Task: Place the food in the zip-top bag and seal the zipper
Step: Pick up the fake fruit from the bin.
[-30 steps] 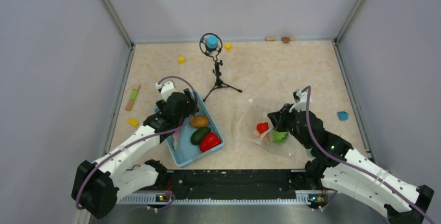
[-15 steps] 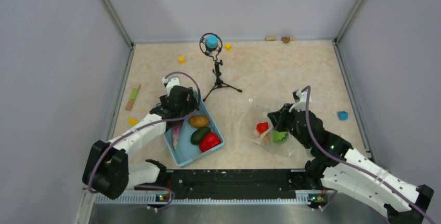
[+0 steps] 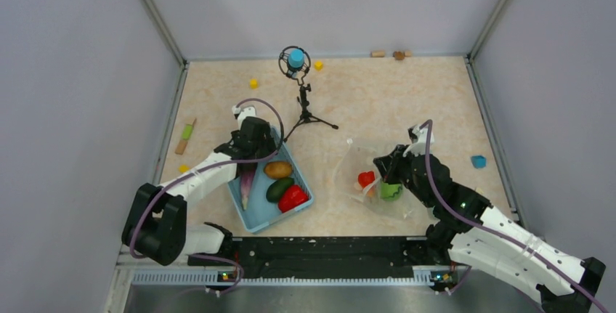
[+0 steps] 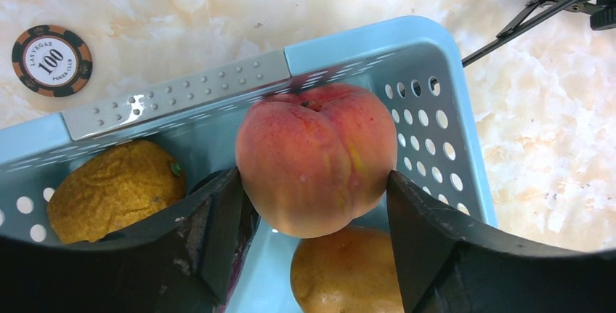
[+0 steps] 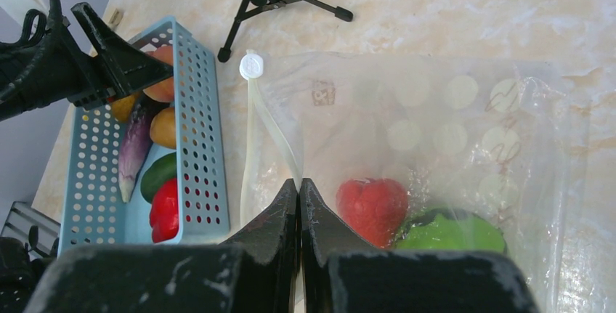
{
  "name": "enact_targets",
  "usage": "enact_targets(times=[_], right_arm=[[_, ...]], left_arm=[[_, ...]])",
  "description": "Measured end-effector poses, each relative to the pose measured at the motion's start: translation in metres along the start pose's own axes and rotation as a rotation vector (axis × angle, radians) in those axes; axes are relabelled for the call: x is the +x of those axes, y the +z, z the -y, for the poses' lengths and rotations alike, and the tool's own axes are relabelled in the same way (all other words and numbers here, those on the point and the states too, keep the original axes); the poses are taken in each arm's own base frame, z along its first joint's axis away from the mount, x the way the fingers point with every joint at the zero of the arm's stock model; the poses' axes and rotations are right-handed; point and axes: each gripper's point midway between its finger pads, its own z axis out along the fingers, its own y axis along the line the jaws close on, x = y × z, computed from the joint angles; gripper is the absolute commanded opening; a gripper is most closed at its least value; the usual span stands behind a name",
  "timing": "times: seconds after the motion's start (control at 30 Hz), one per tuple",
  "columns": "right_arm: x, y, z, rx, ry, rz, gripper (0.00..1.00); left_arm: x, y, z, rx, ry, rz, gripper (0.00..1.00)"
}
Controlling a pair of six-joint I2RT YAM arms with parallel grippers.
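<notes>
At the far end of the blue basket, the left claw presses its two fingers against either side of a peach, though I can't tell whether the fruit is off the basket floor. Right of the basket, the zip-top bag lies on the surface holding a red piece and a green piece. The right claw is clamped on the bag's mouth edge at the zipper.

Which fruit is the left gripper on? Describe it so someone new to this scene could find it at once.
Find the light blue basket on the table's left half and go to its far end, where the left gripper reaches in. Between its fingers sits a peach: smooth, rosy pink-orange, with a crease, unlike the bumpy yellow fruit and the golden one beside it.
</notes>
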Motion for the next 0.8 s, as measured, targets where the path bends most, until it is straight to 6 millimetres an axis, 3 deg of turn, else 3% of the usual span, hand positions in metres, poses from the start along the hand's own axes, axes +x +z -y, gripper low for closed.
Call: enact_targets(times=[0.2, 0.33, 0.67, 0.8], right_arm=[[0.000, 0.000, 0.000, 0.001, 0.000, 0.000, 0.00], [0.000, 0.000, 0.000, 0.001, 0.000, 0.000, 0.00], [-0.001, 0.000, 0.002, 0.010, 0.001, 0.006, 0.00], [-0.001, 0.000, 0.002, 0.012, 0.001, 0.007, 0.00]], left_arm=[[0.000, -0.001, 0.003, 0.012, 0.002, -0.007, 0.49], [-0.002, -0.009, 0.001, 0.006, -0.006, -0.018, 0.45], [-0.029, -0.060, 0.002, 0.080, -0.105, 0.076, 0.37], [-0.032, -0.084, 0.014, 0.195, -0.136, 0.095, 0.35]])
